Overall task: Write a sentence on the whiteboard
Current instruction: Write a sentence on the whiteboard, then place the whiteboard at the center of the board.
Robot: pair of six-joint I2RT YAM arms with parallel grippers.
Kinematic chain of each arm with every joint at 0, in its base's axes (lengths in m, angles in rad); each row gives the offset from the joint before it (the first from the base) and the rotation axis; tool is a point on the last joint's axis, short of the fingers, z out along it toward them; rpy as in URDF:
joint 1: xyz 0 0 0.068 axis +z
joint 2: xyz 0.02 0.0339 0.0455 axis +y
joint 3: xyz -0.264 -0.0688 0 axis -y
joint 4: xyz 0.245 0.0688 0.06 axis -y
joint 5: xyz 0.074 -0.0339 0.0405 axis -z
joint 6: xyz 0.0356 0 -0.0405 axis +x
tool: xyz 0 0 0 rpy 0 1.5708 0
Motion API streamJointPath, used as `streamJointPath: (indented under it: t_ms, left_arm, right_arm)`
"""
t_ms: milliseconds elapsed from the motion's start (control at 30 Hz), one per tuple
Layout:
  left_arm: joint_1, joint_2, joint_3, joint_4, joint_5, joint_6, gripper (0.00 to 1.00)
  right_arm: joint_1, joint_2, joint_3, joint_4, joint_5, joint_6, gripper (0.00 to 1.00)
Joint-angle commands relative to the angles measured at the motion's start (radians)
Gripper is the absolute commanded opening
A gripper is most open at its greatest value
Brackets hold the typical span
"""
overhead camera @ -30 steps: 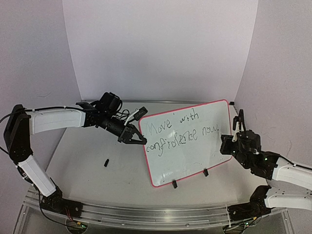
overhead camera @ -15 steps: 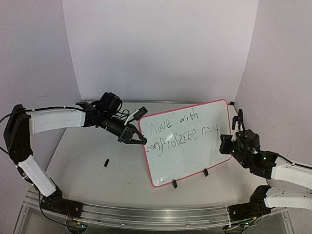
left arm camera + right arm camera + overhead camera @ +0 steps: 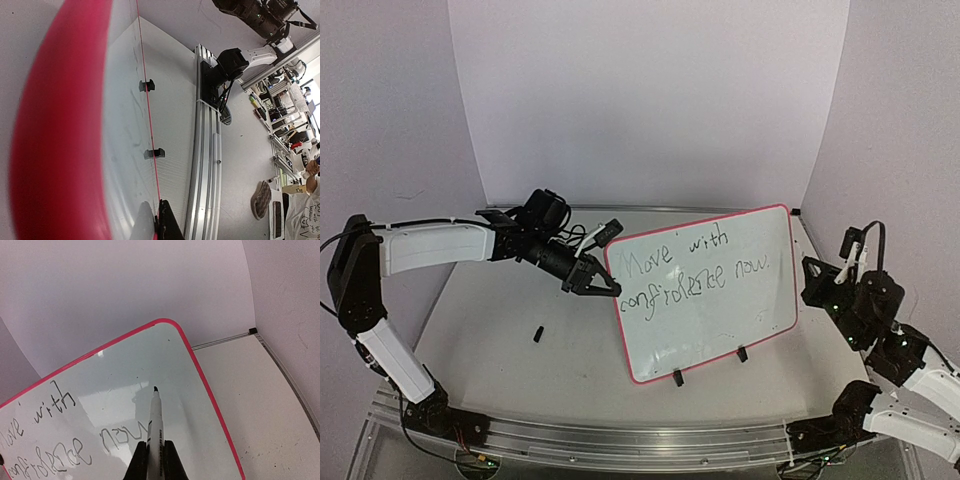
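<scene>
Sentence (image 3: pixel 695 270): black handwriting in two slanted rows, "Move with" above a line ending "now", across the upper part of the board.
Whiteboard (image 3: pixel 720 328): pink-rimmed, leaning back on two black clip feet (image 3: pixel 678 378), about 3 o'clock of the table's (image 3: pixel 490 345) middle in the top view.
Left fingers (image 3: pixel 604 288): closed on the board's rim at its 9 o'clock edge.
Right fingers (image 3: pixel 146 464): clamped on a marker (image 3: pixel 155 420), off the board's 3 o'clock edge, apart from it.
Marker tip: black, aimed at bare board beyond "now".
Small black piece (image 3: pixel 537 333): lying on the table, 8 o'clock of the left fingers.

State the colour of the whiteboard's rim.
Pink-red. The rim of the whiteboard shows best in the right wrist view.
</scene>
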Motion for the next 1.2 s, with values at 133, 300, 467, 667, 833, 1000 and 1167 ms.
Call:
streamJointPath:
  t_ms: [133,300,467,667,833,1000,1167]
  left_arm:
    - [-0.032,-0.073,-0.007,-0.076,0.002,0.046,0.0]
    - [-0.032,-0.097,-0.02,-0.073,-0.006,0.031,0.0]
    - [-0.032,-0.111,-0.02,-0.078,-0.01,0.021,0.0]
    - [-0.032,-0.138,-0.045,-0.087,-0.038,-0.009,0.07]
    - [-0.032,-0.215,-0.098,-0.029,-0.148,-0.096,0.36]
    - [-0.032,-0.289,-0.175,0.033,-0.253,-0.181,0.56]
    - [-0.032,-0.346,-0.236,0.059,-0.325,-0.234,0.6]
  right_arm:
    - [-0.004,0.006,0.09,-0.074,-0.121,-0.037,0.0]
    - [-0.004,0.023,0.11,-0.072,-0.147,-0.038,0.0]
    - [-0.004,0.016,0.099,-0.071,-0.157,-0.028,0.0]
    - [-0.004,0.012,0.107,-0.071,-0.167,-0.036,0.0]
    - [-0.004,0.019,0.113,-0.071,-0.167,-0.03,0.0]
    - [-0.003,0.015,0.111,-0.071,-0.169,-0.033,0.0]
    - [-0.004,0.008,0.108,-0.071,-0.171,-0.037,0.0]
